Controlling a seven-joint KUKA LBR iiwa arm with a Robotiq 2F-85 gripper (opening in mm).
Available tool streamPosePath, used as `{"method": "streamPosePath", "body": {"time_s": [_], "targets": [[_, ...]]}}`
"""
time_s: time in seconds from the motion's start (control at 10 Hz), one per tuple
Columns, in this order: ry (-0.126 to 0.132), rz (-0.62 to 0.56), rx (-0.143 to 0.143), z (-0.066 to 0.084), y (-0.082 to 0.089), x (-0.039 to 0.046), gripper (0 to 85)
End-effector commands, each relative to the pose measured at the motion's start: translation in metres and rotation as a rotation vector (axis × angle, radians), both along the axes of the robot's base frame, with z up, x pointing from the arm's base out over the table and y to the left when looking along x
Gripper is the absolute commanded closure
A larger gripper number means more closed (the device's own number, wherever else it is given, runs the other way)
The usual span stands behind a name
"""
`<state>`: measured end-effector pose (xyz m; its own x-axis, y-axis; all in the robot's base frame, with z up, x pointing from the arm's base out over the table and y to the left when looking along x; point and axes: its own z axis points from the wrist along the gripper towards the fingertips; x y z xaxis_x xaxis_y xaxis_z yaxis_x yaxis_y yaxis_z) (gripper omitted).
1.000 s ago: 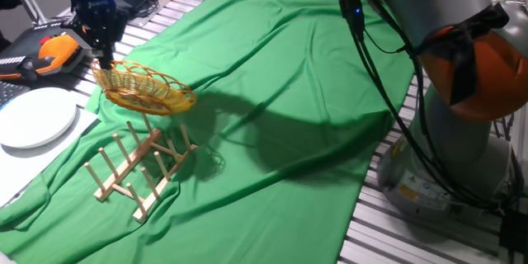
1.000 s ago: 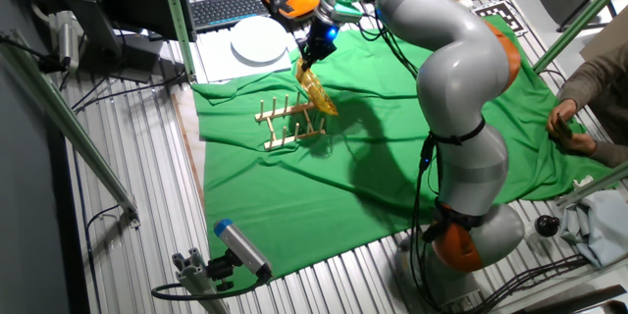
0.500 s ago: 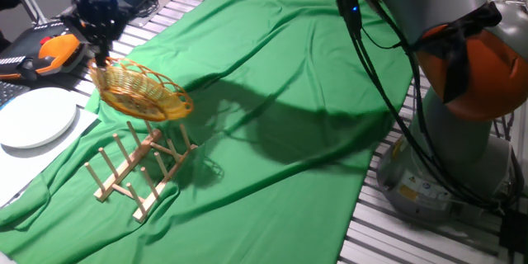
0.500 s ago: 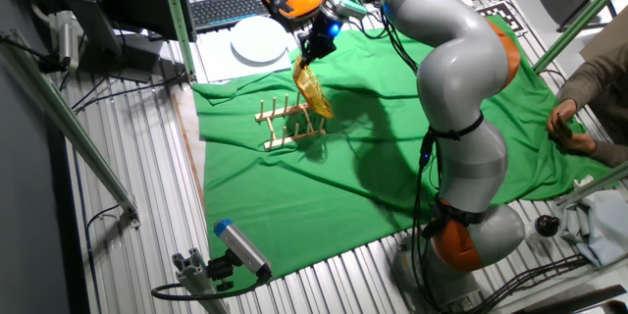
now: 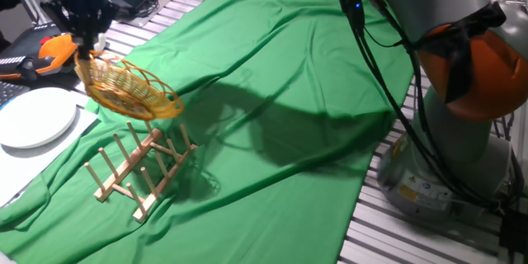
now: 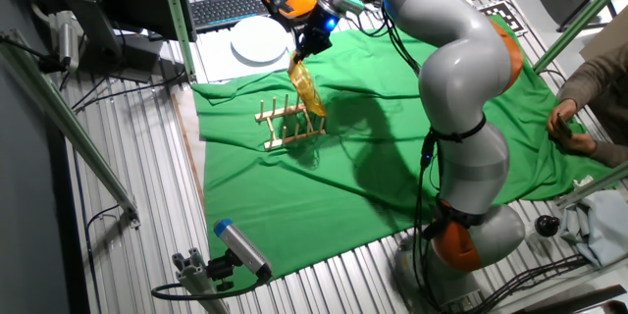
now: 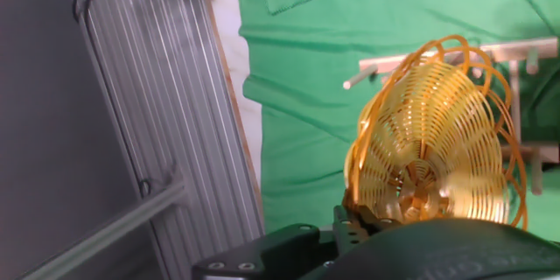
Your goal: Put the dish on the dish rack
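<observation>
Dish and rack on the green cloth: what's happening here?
The arm's gripper is shut on the rim of the dish and holds it in the air, tilted, above the rack. The dish touches neither the rack nor the cloth, so it is not yet placed. The rack is empty. A white plate lies off the cloth, beside the rack.

Grey arm (image 6: pixel 461 49) with orange joints (black cables alongside).
</observation>
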<state>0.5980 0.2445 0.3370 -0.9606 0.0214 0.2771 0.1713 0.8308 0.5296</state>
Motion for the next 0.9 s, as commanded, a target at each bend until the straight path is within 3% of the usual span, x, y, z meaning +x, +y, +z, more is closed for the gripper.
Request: {"method": "streamPosePath", "body": {"time_s": [0.0, 0.2, 0.4, 0.8], "targets": [[-0.007, 0.002, 0.014, -0.009, -0.002, 0.0007, 85.0], [-0.03, -0.013, 0.028, -0.029, -0.003, -0.0046, 85.0], [-0.04, -0.015, 0.041, -0.036, -0.005, -0.0087, 85.0], [-0.065, -0.015, 0.082, -0.053, -0.013, -0.008, 85.0]]}}
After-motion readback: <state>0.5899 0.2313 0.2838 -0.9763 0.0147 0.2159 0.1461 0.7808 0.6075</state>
